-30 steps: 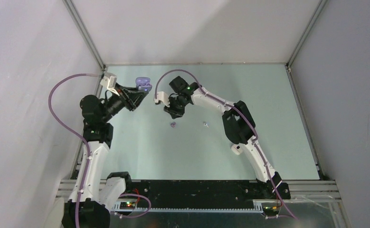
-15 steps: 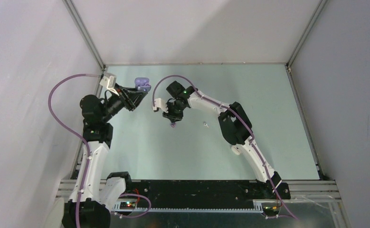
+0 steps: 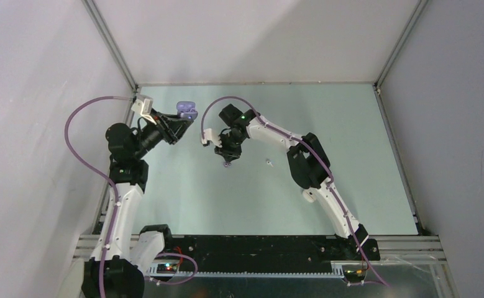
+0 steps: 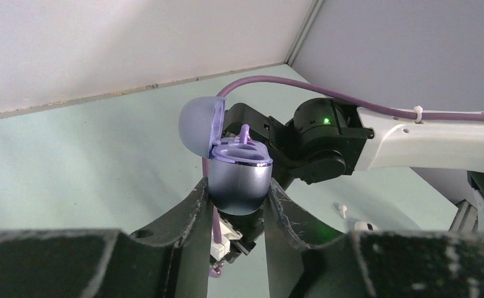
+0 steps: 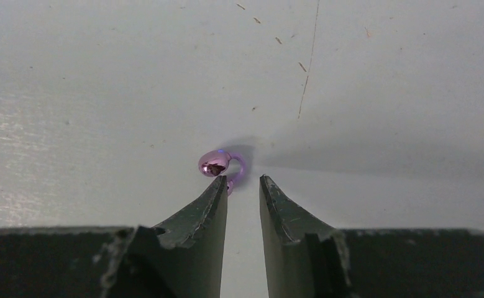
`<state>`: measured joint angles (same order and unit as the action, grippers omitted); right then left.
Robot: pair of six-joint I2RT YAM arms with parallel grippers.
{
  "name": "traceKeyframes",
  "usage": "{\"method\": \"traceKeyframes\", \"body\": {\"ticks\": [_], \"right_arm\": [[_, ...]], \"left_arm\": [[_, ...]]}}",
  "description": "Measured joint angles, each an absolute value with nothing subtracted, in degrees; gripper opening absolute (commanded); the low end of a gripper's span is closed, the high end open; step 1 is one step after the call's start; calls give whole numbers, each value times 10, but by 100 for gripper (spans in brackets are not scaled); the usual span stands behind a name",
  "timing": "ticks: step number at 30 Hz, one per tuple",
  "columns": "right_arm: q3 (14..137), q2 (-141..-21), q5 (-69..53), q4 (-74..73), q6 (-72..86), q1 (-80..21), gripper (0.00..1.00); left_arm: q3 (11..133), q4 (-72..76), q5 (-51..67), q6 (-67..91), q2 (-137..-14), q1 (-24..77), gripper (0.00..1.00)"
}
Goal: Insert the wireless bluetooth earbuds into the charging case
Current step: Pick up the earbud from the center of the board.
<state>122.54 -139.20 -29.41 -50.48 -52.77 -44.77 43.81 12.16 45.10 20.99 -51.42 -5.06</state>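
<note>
My left gripper [image 3: 182,121] is shut on the purple charging case [image 3: 187,111] and holds it above the table at the far left, lid open. In the left wrist view the case [image 4: 239,180] sits between the fingers, and a purple earbud stem [image 4: 245,131] stands in one socket. A second purple earbud [image 5: 217,166] lies on the table just beyond my right gripper [image 5: 243,181], touching its left fingertip. The jaws are narrowly open and empty. From above, the right gripper [image 3: 228,156] hangs right over this earbud [image 3: 227,164]. A white earbud [image 3: 268,162] lies to the right.
The left wrist view shows a white earbud [image 4: 342,211] [image 4: 363,226] on the table beyond the right arm. The pale green table [image 3: 326,124] is walled at the back and both sides. The right arm's purple cable [image 3: 214,105] arcs near the case.
My right gripper has moved down and left onto the purple earbud on the table, mostly in the first half second. The left gripper and case have stayed put.
</note>
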Motion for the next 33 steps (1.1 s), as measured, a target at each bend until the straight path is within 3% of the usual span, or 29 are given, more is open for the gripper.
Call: {"method": "traceKeyframes", "body": {"ticks": [33], "right_arm": [[1207, -1392, -276, -481, -483, -455, 25]], "left_arm": [[419, 151, 446, 215, -525, -51, 0]]}}
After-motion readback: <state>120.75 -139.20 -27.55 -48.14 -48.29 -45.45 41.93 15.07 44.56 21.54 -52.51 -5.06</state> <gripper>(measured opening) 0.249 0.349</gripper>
